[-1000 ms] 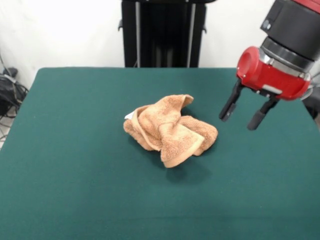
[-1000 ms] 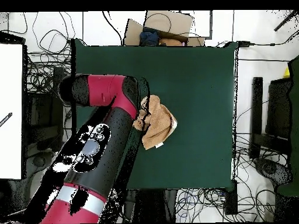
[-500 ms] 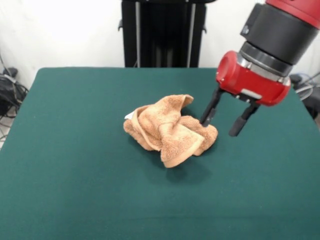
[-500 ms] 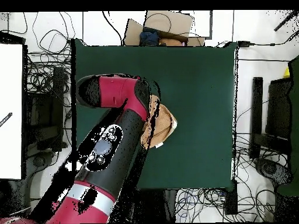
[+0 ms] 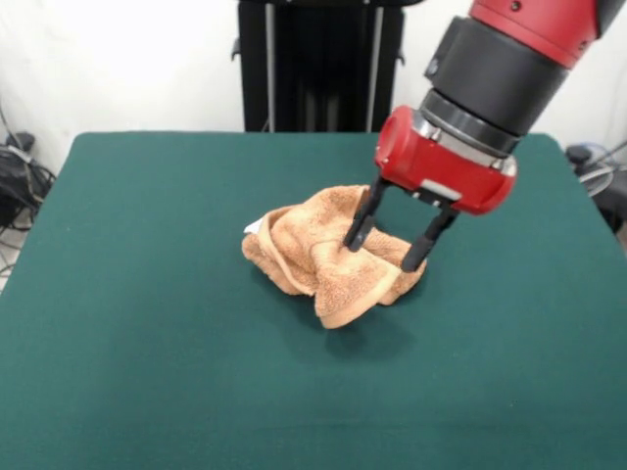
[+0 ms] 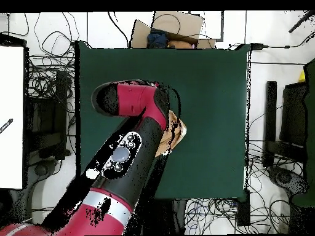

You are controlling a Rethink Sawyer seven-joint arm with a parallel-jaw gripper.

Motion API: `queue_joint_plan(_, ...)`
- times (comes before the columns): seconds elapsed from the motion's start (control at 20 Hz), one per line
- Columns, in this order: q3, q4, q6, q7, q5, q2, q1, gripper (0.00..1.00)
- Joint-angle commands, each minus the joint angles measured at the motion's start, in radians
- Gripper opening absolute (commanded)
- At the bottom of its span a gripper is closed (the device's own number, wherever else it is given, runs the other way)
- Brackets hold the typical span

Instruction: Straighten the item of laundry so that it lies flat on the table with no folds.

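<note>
The towel lies crumpled in a heap near the middle of the green desk, folded over itself, with a small white tag at its left edge in the front view. My gripper sits right of frame centre over the heap's right part, my 2 fingers spread apart. The left fingertip seems to touch the cloth; the right one is at the heap's right edge. Nothing is pinched between them. In the overhead view my arm covers most of the towel, leaving only a strip at centre.
</note>
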Motion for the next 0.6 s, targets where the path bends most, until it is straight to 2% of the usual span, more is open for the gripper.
queue_joint_plan(0.05, 0.112, 0.098, -0.074, 0.118, -0.071, 0.05, -0.022, 1.0)
queue_joint_plan(0.6, 0.111, 0.095, -0.111, 0.139, -0.104, 0.072, -0.02, 1.0)
